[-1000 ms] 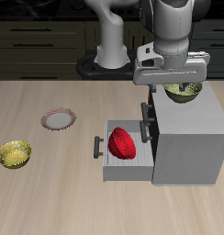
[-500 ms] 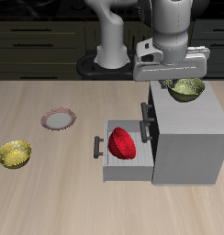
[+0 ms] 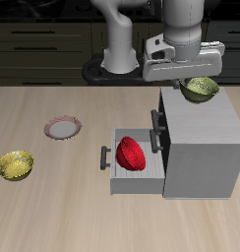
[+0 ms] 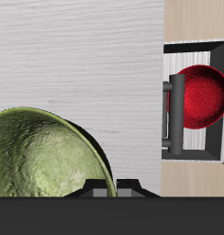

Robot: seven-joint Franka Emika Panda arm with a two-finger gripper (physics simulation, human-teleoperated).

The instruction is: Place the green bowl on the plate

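Exterior view: gripper clamps the green bowl above the grey cabinet.
Plate: bare, well apart.

The Franka arm stands upright from its base, wrist pointing straight down. Its gripper hangs low at the arm's end (fingers mostly hidden), clamped on the rim of the green bowl.

Olive-green speckled bowl, red bowl, yellow bowl, grey cabinet.
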